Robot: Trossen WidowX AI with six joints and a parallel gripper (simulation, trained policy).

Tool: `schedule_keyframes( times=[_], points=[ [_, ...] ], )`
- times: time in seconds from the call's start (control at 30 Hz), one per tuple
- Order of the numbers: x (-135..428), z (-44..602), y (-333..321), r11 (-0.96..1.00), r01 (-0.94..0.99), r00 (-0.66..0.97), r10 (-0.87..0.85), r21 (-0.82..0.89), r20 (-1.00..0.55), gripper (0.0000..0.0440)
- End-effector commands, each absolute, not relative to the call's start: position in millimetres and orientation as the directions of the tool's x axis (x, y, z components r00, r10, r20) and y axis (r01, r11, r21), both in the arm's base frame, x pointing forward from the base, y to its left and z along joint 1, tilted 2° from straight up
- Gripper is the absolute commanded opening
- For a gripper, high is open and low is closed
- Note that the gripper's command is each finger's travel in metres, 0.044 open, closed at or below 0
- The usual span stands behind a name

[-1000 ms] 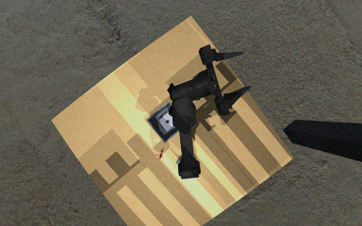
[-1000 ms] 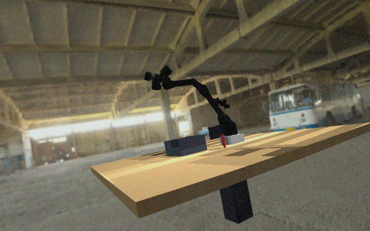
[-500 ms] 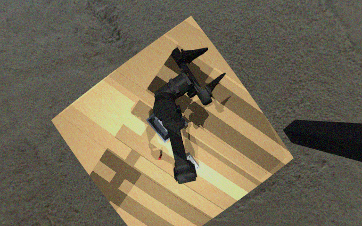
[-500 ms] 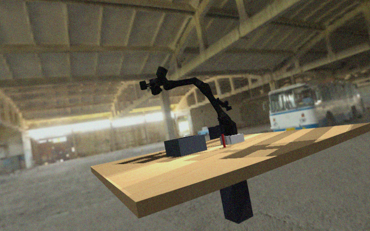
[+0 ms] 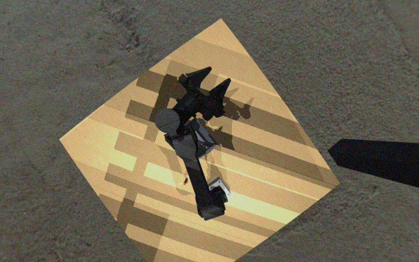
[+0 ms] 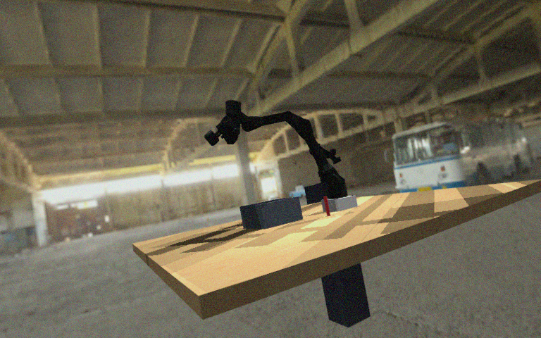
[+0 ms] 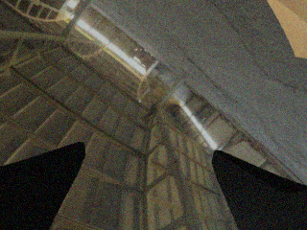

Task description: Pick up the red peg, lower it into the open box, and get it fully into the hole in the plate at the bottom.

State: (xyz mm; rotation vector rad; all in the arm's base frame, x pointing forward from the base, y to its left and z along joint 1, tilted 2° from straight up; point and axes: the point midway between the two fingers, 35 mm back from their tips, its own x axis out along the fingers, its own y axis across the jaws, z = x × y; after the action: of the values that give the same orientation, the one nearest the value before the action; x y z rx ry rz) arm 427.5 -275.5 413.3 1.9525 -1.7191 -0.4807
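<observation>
1. Up high over the pale, grained wooden surface (image 5: 92,136) (image 6: 239,263) (image 7: 293,24), reaching out with a matte-black arm (image 5: 194,172) (image 6: 275,118), all angular segments and rounded joints!
2. Spreading the hand (image 5: 220,73) (image 6: 227,127) (image 7: 150,153) almost as wide as possible, two tapered black fingers well apart, gripping nothing between them.
3. Down below, showing a slim red peg (image 5: 185,181) (image 6: 327,206), standing close to upright on the wood, outside the box and well away from the fingers.
4. Over to the open box (image 5: 207,132) (image 6: 271,213): flat, dark blue-grey walls, straight edges, sitting on the surface, partly covered from above by the arm. Too hidden inside to make out the hole.
5. Near the arm's foot, spotting a light-grey, angular block (image 5: 220,182) (image 6: 344,203) with small dark dots on top, apart from the peg.
6. Across the wood, catching hard-edged bands of shadow and yellow light; beyond, rough grey floor (image 5: 46,61) (image 6: 79,286) (image 7: 221,48).

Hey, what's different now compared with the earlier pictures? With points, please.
Seen from the top, the open, empty gripper (image 5: 220,72) (image 7: 150,153) has swung toward the picture's left, away from the tabletop's (image 5: 247,66) (image 6: 223,274) right-hand edge. In the exterior view, the hand sits lower over the table. Nothing was grasped or released. The red peg (image 5: 185,181) (image 6: 327,206) and dark box (image 5: 207,132) (image 6: 272,213) stayed put.
</observation>
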Motion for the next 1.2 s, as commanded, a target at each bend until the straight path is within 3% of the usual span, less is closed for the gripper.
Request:
schedule_keyframes(
  times=[0.0, 0.57, 1.17],
  points=[
    [435.3, 402.4, -259.7, -0.137, -0.735, 0.201, -0.979, 0.665, 0.021, 0.044],
    [455.6, 341.1, -181.0, -0.3, -0.241, 0.406, -0.895, 0.923, -0.185, 0.044],
    [439.3, 278.2, -86.6, -0.281, 0.353, 0.528, -0.727, 0.892, -0.439, 0.044]
  ],
)
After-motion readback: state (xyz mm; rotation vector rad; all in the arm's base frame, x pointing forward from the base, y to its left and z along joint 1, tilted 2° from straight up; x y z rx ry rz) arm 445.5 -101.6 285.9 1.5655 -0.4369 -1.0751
